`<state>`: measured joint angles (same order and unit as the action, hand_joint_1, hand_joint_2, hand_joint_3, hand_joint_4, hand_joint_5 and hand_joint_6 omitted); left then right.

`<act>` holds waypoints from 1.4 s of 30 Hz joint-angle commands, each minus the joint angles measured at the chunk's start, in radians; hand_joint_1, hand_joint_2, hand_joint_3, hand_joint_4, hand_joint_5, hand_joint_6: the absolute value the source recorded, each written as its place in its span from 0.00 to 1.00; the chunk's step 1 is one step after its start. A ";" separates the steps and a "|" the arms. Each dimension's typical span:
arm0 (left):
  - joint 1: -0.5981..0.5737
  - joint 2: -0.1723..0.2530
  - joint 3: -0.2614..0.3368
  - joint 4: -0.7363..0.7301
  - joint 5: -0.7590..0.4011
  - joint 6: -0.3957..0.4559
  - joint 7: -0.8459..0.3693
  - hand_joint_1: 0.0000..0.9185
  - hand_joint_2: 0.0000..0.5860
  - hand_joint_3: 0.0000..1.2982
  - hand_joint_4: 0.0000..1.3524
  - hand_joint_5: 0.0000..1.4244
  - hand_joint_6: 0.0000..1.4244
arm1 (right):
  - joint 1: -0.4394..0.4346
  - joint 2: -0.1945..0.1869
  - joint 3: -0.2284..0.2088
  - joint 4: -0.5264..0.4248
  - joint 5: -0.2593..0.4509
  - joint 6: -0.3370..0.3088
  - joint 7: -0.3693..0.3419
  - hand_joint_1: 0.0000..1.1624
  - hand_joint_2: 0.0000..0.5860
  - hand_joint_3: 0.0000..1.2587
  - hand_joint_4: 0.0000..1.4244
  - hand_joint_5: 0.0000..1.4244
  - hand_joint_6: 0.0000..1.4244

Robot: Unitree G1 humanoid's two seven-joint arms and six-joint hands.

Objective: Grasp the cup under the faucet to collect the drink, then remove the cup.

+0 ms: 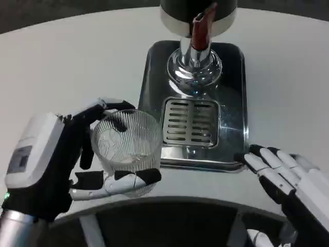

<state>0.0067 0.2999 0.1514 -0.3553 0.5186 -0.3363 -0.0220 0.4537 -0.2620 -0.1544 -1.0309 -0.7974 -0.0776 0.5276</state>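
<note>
A clear ribbed glass cup (127, 146) sits in my left hand (61, 159), whose fingers wrap around its far side and base, near the table's front edge. The cup is left of the drip grate (190, 122), not over it. The faucet (198, 46), chrome with a red-brown lever, stands at the back of the shiny steel dispenser tray (234, 103). My right hand (288, 180) hovers with fingers spread, fingertips above and near the tray's front right corner, holding nothing.
The dispenser's dark tank (198, 10) rises at the top centre. White table (61, 67) surface stretches left and right of the tray. The table's curved front edge (169, 203) runs just below both hands.
</note>
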 commanded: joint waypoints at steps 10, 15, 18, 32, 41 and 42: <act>-0.273 0.013 -0.105 0.286 0.114 0.049 0.136 0.64 0.00 0.75 0.81 0.89 1.00 | 0.120 0.021 -0.253 -0.016 0.217 -0.139 -0.017 0.32 0.93 0.07 0.00 0.00 0.00; -0.379 0.019 -0.148 0.427 0.141 0.073 0.183 0.64 0.00 0.75 0.81 0.89 1.00 | 0.135 0.015 -0.301 -0.016 0.261 -0.149 -0.010 0.32 0.93 0.07 0.00 0.00 0.00; -0.439 0.019 -0.175 0.511 0.151 0.082 0.216 0.64 0.00 0.75 0.81 0.89 1.00 | 0.141 0.015 -0.316 -0.016 0.276 -0.151 -0.007 0.32 0.93 0.07 0.00 0.00 0.00; -0.660 0.020 -0.311 0.819 0.176 0.054 0.376 0.65 0.00 0.75 0.80 0.89 1.00 | 0.147 0.002 -0.373 -0.016 0.324 -0.151 0.009 0.32 0.92 0.07 0.00 0.00 0.00; -0.718 0.020 -0.399 0.911 0.187 0.017 0.416 0.64 0.01 0.73 0.77 0.86 1.00 | 0.140 -0.004 -0.388 -0.016 0.336 -0.134 0.019 0.32 0.92 0.07 0.00 0.00 0.00; -0.719 0.020 -0.406 0.916 0.186 0.015 0.419 0.64 0.01 0.72 0.76 0.86 1.00 | 0.140 -0.005 -0.388 -0.016 0.336 -0.131 0.019 0.32 0.91 0.07 0.00 0.00 0.00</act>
<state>-0.7111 0.3147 -0.2282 0.5373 0.6856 -0.3063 0.3867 0.5868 -0.2635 -0.5358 -1.0322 -0.4744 -0.2160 0.5361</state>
